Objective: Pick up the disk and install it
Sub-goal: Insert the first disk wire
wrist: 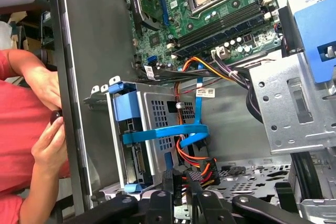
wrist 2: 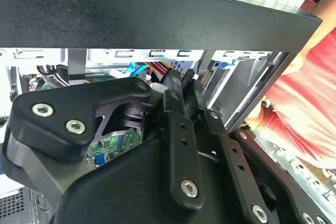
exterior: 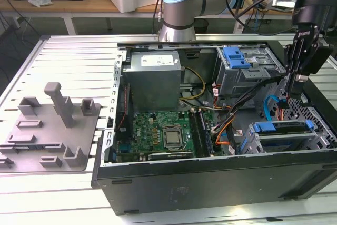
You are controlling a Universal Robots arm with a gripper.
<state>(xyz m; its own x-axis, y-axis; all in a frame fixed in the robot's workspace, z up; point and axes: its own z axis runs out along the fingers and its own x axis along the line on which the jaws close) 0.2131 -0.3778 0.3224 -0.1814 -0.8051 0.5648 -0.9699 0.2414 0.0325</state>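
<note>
An open computer case (exterior: 210,183) lies on a slatted metal table (exterior: 63,51), with a wooden bench (exterior: 79,6) behind it and a grey tray of raised blocks (exterior: 52,130) beside it on the exterior view's left. Inside the case are a grey power box (exterior: 152,80), a green circuit board (exterior: 158,135) and a metal cage with a blue latch (exterior: 242,67). The disk (exterior: 279,128) sits in a lower bay by the case's near wall, and its blue bracket shows in the first wrist view (wrist: 126,111). A blue ribbon cable (wrist: 173,132) and a bundle of coloured wires (wrist: 191,166) cross the space beside it. The gripper (exterior: 295,89) hangs above the disk, apart from it, close to the cage and the case's wall. Its jaws are mostly shut, with a small gap between them. A person's hands (wrist: 50,129) rest just outside the case wall.
</note>
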